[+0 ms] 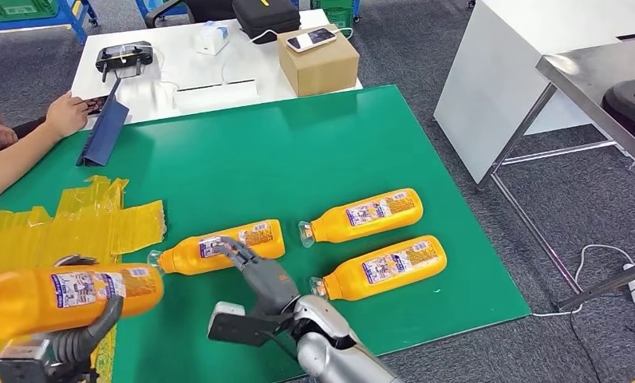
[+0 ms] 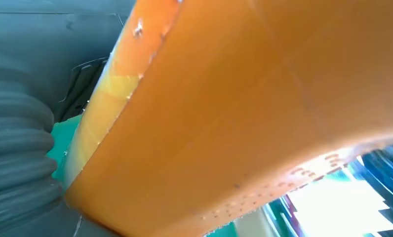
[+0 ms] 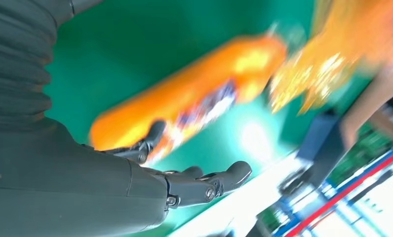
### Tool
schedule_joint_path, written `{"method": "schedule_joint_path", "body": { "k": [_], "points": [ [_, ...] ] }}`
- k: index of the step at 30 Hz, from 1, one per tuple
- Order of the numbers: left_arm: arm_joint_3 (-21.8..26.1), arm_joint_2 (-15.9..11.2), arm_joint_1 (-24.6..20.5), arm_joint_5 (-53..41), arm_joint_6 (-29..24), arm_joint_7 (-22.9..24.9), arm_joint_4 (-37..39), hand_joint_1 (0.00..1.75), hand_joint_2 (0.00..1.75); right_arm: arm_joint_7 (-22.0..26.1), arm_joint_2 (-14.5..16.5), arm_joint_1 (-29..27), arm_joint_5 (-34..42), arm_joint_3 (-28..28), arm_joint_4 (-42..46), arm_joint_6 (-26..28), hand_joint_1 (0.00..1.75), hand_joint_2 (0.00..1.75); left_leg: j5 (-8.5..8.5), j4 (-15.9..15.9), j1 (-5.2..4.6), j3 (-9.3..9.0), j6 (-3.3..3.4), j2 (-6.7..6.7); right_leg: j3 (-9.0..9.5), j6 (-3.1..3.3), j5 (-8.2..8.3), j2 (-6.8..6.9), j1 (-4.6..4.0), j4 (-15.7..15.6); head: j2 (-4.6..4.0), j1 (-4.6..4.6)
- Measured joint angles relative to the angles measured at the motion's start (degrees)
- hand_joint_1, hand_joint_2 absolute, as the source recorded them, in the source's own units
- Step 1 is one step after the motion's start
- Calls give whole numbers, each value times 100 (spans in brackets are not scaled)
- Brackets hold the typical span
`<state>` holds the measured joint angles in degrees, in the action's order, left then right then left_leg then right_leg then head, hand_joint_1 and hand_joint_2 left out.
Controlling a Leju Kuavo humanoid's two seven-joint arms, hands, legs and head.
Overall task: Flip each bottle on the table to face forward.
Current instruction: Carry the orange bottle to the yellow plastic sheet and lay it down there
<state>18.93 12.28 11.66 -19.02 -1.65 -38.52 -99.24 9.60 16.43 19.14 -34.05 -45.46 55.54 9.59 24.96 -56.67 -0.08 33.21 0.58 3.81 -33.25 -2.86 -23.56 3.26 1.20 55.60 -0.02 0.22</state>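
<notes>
Four orange bottles with labels are in the head view. My left hand [image 1: 79,339] grips one bottle [image 1: 59,297] lifted at the near left; its orange side [image 2: 244,118] is pressed close to the left wrist camera. Three bottles lie on the green mat [image 1: 298,159]: a left one [image 1: 222,246], a far right one [image 1: 366,215] and a near right one [image 1: 386,267]. My right hand [image 1: 258,275] hovers with fingers [image 3: 204,185] spread just over the near side of the left lying bottle [image 3: 184,98], holding nothing.
Crumpled yellow tape [image 1: 67,219] lies on the mat's left. A person's arm and hand [image 1: 35,136] reach in from the left beside a blue folder [image 1: 103,132]. A cardboard box [image 1: 318,60] and devices sit on the white table behind. A metal table [image 1: 593,88] stands right.
</notes>
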Motion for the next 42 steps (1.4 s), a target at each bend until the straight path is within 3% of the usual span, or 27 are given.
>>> {"method": "schedule_joint_path", "body": {
  "k": [2, 4, 6, 10, 19, 30, 31, 35, 42],
  "points": [
    [221, -162, -168, -938, -1271, 39, 3, 175, 175, -129, -85, 259, -64, 178, -4, -94, 0, 175, -6, 0, 0, 0, 1, 0, 1, -3, 4, 0, 0, 0, 0, 1],
    [433, -388, -336, -1592, -2197, 220, 103, 175, 175, -209, -162, 530, -153, 299, -58, -184, 0, 175, -13, 0, -1, 0, 2, -1, 2, -4, 6, 0, 0, 0, 0, 1],
    [639, -647, -471, -2045, -2731, 433, 291, 175, 175, -254, -224, 756, -237, 360, -157, -239, 0, 175, -16, 0, -1, -1, 0, -1, 2, -4, 7, 0, -1, 1, 0, 0],
    [863, -1117, -650, -3277, -3308, 997, 813, 175, 175, -327, -289, 1078, -251, 383, -476, -399, 0, 175, -18, 0, 0, 0, -2, -1, 0, -3, 7, 0, -4, 4, 0, 1],
    [696, -1989, -1028, -5371, -3377, 2220, 2197, 175, 175, -348, -199, 1568, 24, 331, -1501, -841, 0, 175, -19, 0, 2, 3, -4, 0, -4, -3, 8, 0, -2, 5, 0, 1],
    [-16, -2518, -1407, -6253, -2861, 2865, 3163, 175, 175, -471, 26, 1848, 39, 81, -2172, -1077, 0, 175, -20, -1, 1, 6, -6, 0, -11, 6, 13, 0, -5, 6, 0, 2],
    [-117, -2554, -1458, -6329, -2793, 2909, 3249, 170, 175, -498, 60, 1884, 33, 52, -2226, -1093, 0, 175, -21, -1, 1, 6, -6, 1, -12, 9, 15, 0, -5, 6, 0, 2],
    [-546, -2706, -1749, -6641, -2343, 3123, 3631, 6, 175, -650, 215, 2043, -61, -92, -2418, -1124, 0, 175, -25, -1, 1, 7, -12, 1, -12, 11, 16, 0, -5, 7, 0, 2],
    [-1231, -3053, -2456, -6890, -1278, 3387, 4515, 0, 175, -1178, 397, 2202, -154, -707, -2456, -917, 0, 175, -34, 1, 0, -5, -21, -24, 5, 14, 15, 23, -3, 15, 0, 0]
  ]
}}
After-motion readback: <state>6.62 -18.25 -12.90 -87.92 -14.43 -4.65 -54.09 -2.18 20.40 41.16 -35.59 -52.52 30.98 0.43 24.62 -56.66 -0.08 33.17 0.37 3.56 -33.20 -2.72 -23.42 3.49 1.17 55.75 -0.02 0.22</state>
